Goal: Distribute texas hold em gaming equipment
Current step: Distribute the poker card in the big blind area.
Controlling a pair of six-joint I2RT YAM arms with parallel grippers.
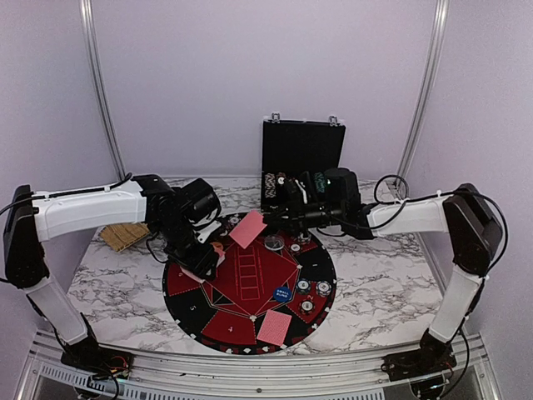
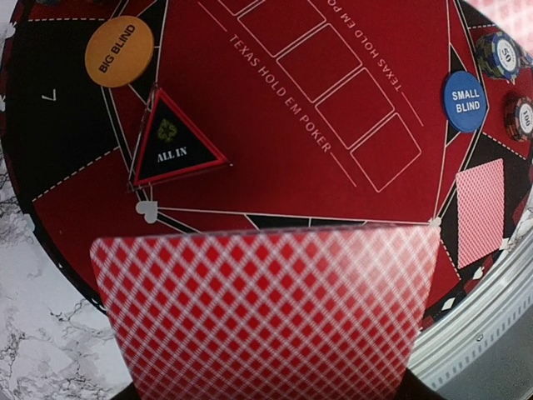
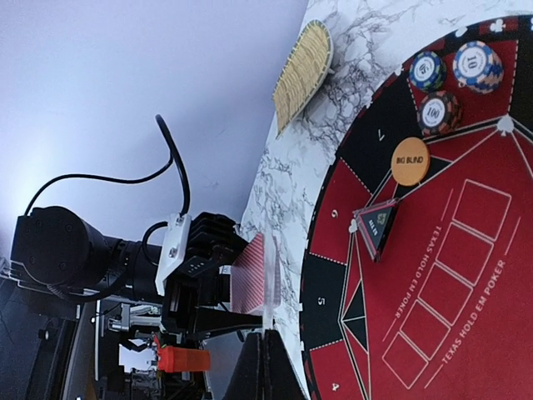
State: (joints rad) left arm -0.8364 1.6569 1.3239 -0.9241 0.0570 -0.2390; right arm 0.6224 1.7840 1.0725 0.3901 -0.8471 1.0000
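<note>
My left gripper (image 1: pixel 198 263) hangs over the left of the mat, shut on a red-backed playing card (image 2: pixel 266 317) that fills the lower left wrist view. My right gripper (image 1: pixel 271 218) is at the mat's far edge. It is shut on another red-backed card (image 1: pixel 248 228), seen edge-on between its fingers in the right wrist view (image 3: pixel 271 287). A third card (image 1: pixel 275 327) lies on the mat's near side. An orange BIG BLIND disc (image 2: pixel 119 52) and a blue SMALL BLIND disc (image 2: pixel 465 102) lie on the mat. Striped chips (image 1: pixel 314 290) sit at its right, and more chips (image 3: pixel 454 79) show in the right wrist view.
The round black-and-red mat (image 1: pixel 187 304) covers the table's middle, with an ALL IN triangle (image 2: pixel 173 140) on it. The black hinged case (image 1: pixel 301 154) stands open at the back. A tan woven basket (image 1: pixel 123 236) lies at the left. The table's metal rail (image 1: pixel 250 362) runs along the near edge.
</note>
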